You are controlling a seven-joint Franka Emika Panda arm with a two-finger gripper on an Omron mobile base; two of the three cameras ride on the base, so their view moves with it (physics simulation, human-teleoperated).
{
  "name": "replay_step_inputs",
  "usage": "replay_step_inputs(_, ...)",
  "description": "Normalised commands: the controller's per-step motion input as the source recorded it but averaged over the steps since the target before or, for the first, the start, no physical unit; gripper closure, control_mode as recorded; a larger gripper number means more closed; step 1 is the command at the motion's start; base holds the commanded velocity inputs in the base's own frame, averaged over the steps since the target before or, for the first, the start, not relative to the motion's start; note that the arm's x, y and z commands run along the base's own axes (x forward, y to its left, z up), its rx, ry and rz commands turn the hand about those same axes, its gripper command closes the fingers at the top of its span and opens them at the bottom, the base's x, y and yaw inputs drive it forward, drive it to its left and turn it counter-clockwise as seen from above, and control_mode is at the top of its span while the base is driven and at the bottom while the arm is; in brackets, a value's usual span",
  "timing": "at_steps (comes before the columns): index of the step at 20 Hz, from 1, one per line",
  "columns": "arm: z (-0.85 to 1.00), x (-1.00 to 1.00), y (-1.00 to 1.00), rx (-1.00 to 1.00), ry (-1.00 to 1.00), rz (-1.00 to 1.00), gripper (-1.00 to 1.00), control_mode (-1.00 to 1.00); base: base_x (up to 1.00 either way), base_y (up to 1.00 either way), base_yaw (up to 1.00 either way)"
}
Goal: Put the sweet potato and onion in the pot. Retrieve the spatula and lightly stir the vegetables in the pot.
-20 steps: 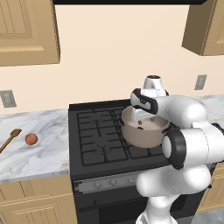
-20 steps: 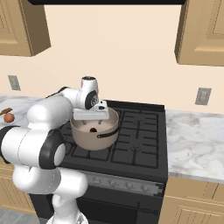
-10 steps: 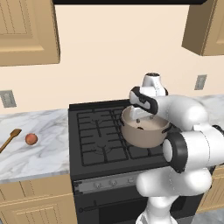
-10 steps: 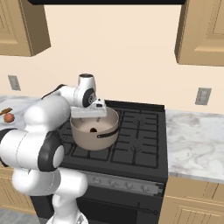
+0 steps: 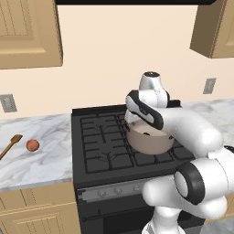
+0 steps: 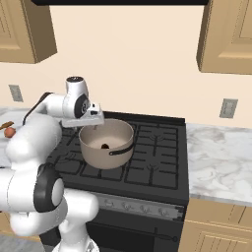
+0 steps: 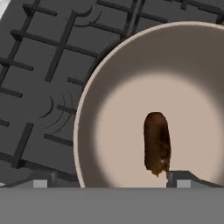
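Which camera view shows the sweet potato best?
The hand view: the sweet potato lies large and unobstructed on the floor of the pot. The right base view shows it as a small dark spot; the left base view barely shows it.

arm: I reach forward from my base, elbow bent, forearm angled down | wrist: turned so my hand points straight down | gripper [image 7: 109, 178]: my two fingers stand spread wide, nothing between them, fingertips [image 7: 40, 183] low.
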Motion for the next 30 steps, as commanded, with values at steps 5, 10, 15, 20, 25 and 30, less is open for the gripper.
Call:
replay_step_inputs(5, 0.09, -0.28, 0.72, 0.0, -0.13, 0.07, -1.0, -1.0, 0.0, 0.0, 0.0)
replay_step_inputs(10, 0.0, -0.21, 0.78, 0.0, -0.11, 0.09, -1.0, -1.0, 0.0, 0.0, 0.0)
replay_step_inputs(15, 0.0, -0.08, 0.85, 0.0, -0.07, 0.11, -1.0, -1.0, 0.0, 0.0, 0.0)
replay_step_inputs(20, -0.02, 0.0, 0.82, 0.0, -0.02, 0.1, -1.0, -1.0, 0.0, 0.0, 0.0)
replay_step_inputs(25, -0.19, 0.0, 0.71, 0.0, 0.0, 0.09, -1.0, -1.0, 0.0, 0.0, 0.0)
replay_step_inputs(30, -0.27, 0.0, 0.79, 0.0, 0.02, 0.06, -1.0, -1.0, 0.0, 0.0, 0.0)
